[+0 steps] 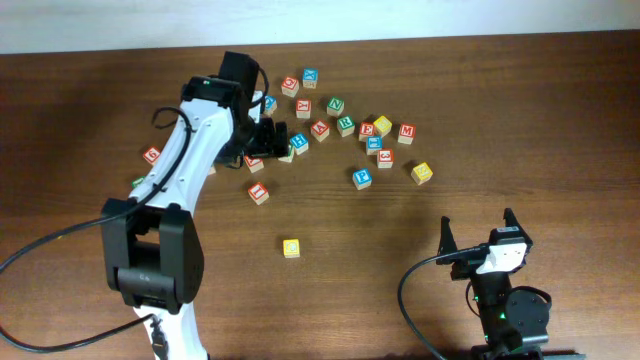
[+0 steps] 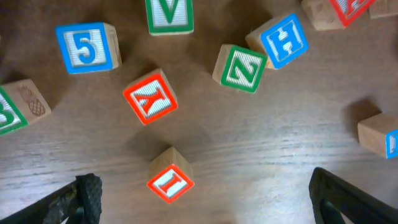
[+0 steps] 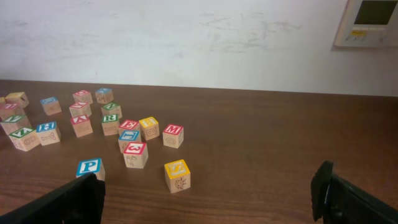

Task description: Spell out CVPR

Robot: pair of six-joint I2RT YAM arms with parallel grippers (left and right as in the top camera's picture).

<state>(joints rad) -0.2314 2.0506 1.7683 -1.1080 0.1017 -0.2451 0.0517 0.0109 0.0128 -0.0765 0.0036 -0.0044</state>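
My left gripper (image 1: 272, 136) is open and empty, hovering over the left side of the block cluster. In the left wrist view its fingers (image 2: 211, 208) spread wide below a red I block (image 2: 169, 180). A green V block (image 2: 169, 15) lies at the top edge. A blue P block (image 1: 362, 178) sits at the cluster's near side and also shows in the right wrist view (image 3: 89, 168). A green R block (image 1: 346, 126) lies mid-cluster and shows there too (image 3: 111, 118). One yellow block (image 1: 291, 248) sits alone nearer the front, its letter unreadable. My right gripper (image 1: 478, 232) is open and empty at the front right.
Around the left gripper lie a blue 5 (image 2: 87, 46), a red block (image 2: 150, 99), a green Z (image 2: 239, 67) and a blue H (image 2: 284, 40). A red 3 (image 3: 135, 152), a red M (image 3: 173, 134) and a yellow block (image 3: 177, 174) sit right of P.
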